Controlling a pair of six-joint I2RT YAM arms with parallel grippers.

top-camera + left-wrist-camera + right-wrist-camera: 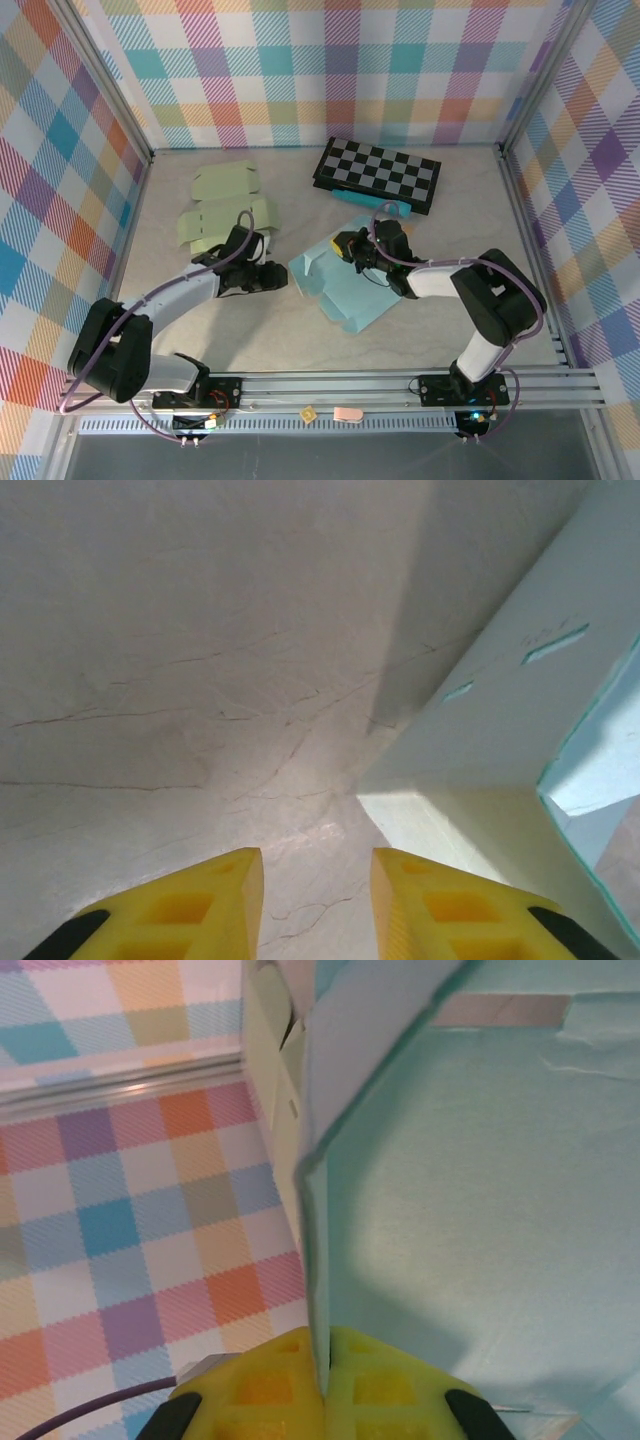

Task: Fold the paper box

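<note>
Walls (300,60): bright plaid on every side, around a pale marbled table (440,330).
Paper box (350,300): light blue, partly flat, mid-table between the two arms.
Left claw (274,277): jaws apart, low over bare table, just beside the box's left corner (400,785).
Right claw (345,246): pinched tight on a raised flap (315,1210) of the box.
Behind: green card sheets (225,212) at left, checkerboard (378,172) at right.

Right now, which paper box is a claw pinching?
The light blue box: the right claw is shut on its flap. The near green box and far green box lie unheld.
</note>
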